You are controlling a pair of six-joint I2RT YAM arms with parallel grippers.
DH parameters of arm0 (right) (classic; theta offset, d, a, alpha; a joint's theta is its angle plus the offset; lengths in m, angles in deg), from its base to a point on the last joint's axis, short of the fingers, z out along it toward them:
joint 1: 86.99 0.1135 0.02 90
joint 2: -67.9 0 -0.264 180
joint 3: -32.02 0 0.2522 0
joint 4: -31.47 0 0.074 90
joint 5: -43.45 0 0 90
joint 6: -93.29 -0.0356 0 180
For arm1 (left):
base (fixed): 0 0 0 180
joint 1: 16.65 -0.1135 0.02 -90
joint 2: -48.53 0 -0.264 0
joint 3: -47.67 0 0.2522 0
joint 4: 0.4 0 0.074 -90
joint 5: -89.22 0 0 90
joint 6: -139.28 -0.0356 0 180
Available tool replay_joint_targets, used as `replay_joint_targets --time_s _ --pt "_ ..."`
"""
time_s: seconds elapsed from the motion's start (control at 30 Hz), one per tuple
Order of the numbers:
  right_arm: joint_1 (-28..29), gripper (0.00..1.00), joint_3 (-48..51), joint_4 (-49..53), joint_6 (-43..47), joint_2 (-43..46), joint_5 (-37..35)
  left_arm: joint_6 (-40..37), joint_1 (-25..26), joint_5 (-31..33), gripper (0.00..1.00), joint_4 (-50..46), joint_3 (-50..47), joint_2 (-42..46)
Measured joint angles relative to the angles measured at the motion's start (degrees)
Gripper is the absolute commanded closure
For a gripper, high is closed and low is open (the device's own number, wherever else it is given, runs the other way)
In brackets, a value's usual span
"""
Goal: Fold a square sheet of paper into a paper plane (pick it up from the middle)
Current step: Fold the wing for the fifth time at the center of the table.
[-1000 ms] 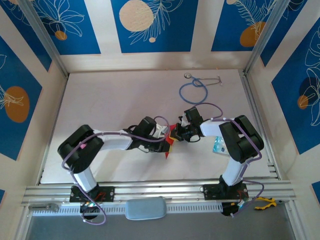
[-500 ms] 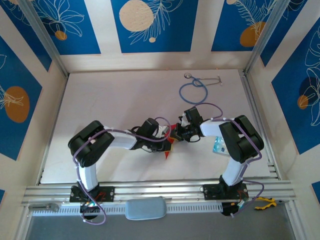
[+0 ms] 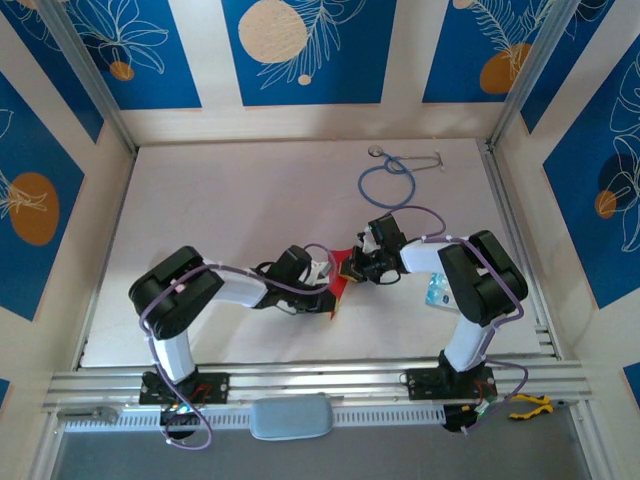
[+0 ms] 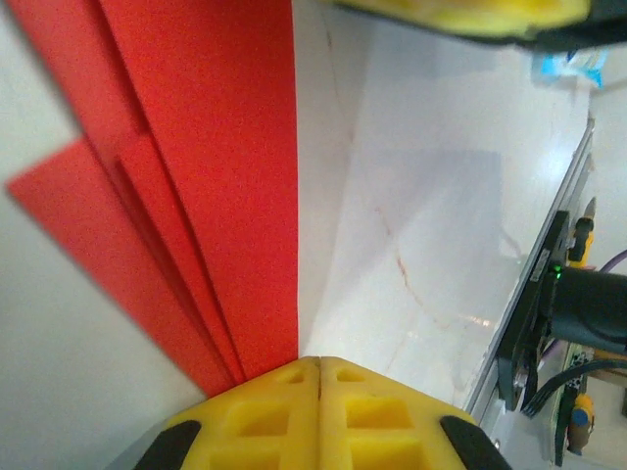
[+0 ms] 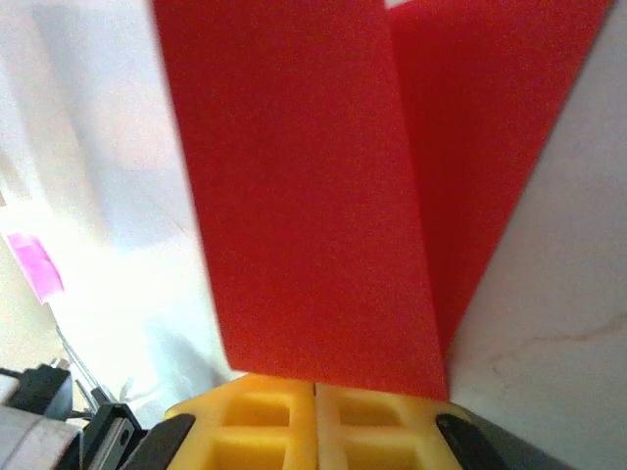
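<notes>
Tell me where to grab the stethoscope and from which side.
Take the stethoscope by the blue tube on the left side of its loop, coming straight down from above. It lies flat on the table, and there the thin tube has bare surface on both sides for the fingers. The metal ends look too small to pinch surely.
</notes>
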Motion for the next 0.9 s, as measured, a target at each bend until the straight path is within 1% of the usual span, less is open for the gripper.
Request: replay_joint_targets --time_s 0.33,0.5,0.6,0.7,0.77,0.9 --pt "0.0 0.94 0.0 0.0 0.0 0.0 0.0 -5.5 1.9 0.2 0.98 -11.1 0.0 3.7" --pt "0.0 0.94 0.0 0.0 -0.2 0.0 0.0 -7.1 2.2 1.9 1.0 -16.5 0.0 7.8" --pt "0.2 0.94 0.2 -0.3 -0.7 0.2 -0.2 -7.3 1.9 3.2 0.99 -16.8 0.4 10.9" --pt "0.6 0.94 0.5 -0.8 -2.1 0.5 -0.9 -6.8 1.0 3.9 0.97 -15.6 2.1 10.9" --pt "0.8 0.95 0.5 -0.9 -3.1 0.6 -1.3 -6.1 0.2 4.2 0.97 -14.3 3.7 9.5" --pt "1.5 0.94 0.7 -1.0 -5.4 0.9 -2.3 -4.8 -1.2 5.1 0.98 -12.3 8.2 3.9"
